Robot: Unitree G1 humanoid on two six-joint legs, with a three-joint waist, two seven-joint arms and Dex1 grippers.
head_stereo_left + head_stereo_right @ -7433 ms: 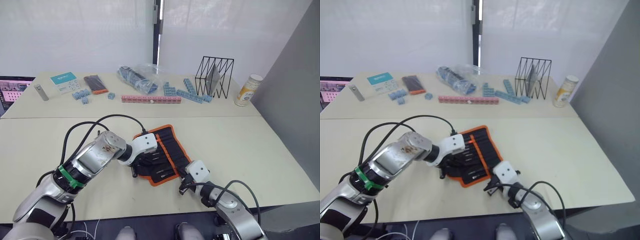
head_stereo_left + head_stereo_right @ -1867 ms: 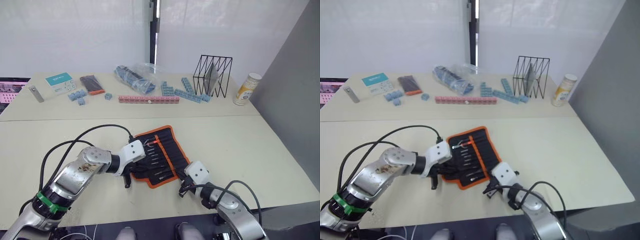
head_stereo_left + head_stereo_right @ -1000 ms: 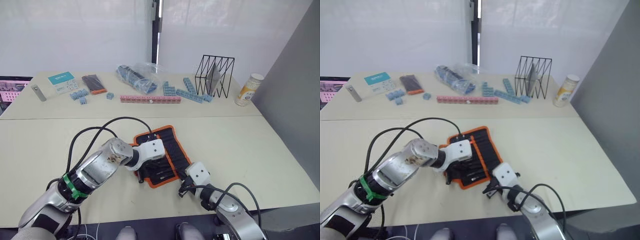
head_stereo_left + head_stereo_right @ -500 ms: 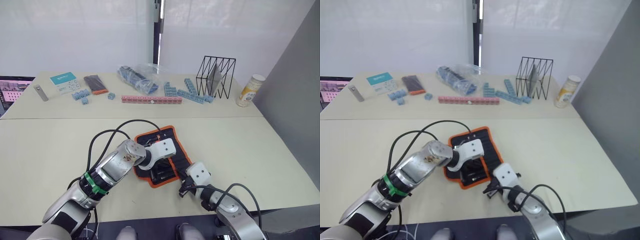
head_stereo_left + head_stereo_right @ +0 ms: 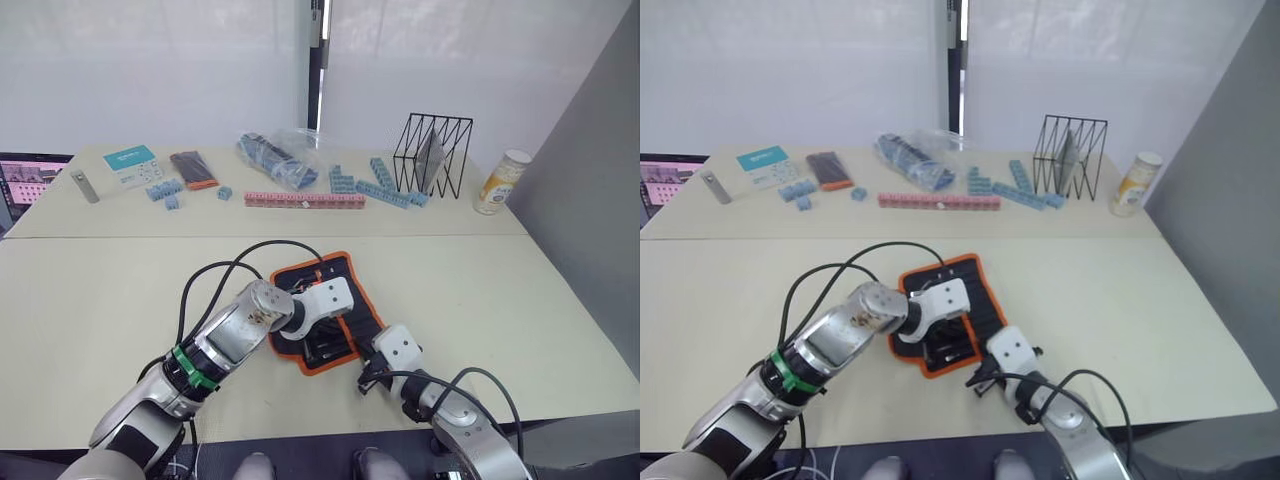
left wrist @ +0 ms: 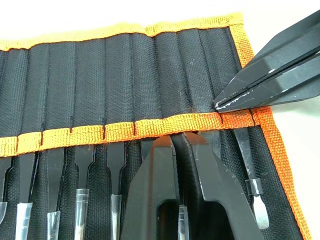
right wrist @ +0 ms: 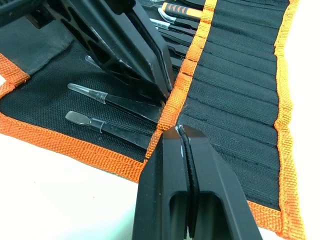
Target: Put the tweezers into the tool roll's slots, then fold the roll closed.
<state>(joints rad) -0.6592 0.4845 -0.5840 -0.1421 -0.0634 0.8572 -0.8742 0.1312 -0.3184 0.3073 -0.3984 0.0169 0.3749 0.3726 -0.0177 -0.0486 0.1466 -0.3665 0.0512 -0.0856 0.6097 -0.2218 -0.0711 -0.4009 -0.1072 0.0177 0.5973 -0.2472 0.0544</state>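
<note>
The tool roll [image 5: 330,310] is lying open on the near cream bench [image 5: 500,290], its orange-edged black face turned up, and everything else is placed here relative to it. A seam is running across behind it, where a 2nd bench [image 5: 60,215] is butting up against the near one. White walls or blinds are closing off the room behind that far bench, with a dark vertical strip between the panels, and a grey panel is rising to the right of the roll.

The left gripper [image 6: 181,141] is resting over the roll's orange inner stripe [image 6: 150,126], its fingers closed together with only a thin gap. The right gripper [image 7: 181,131] is sitting at the roll's near right edge, fingers pressed together, its tip touching the same stripe. The tweezers [image 7: 117,100] are lying tucked into the slots [image 6: 125,85], their handles pushed under the stripe and their capped tips pointing out across the flap.

Far behind the roll, a pink block strip [image 5: 305,200], blue blocks [image 5: 385,190], a clear bag [image 5: 280,160] and a black wire rack [image 5: 432,152] are standing on the far bench, with a small bottle [image 5: 500,182] to the right of the rack and a teal card [image 5: 132,164] far to the left
</note>
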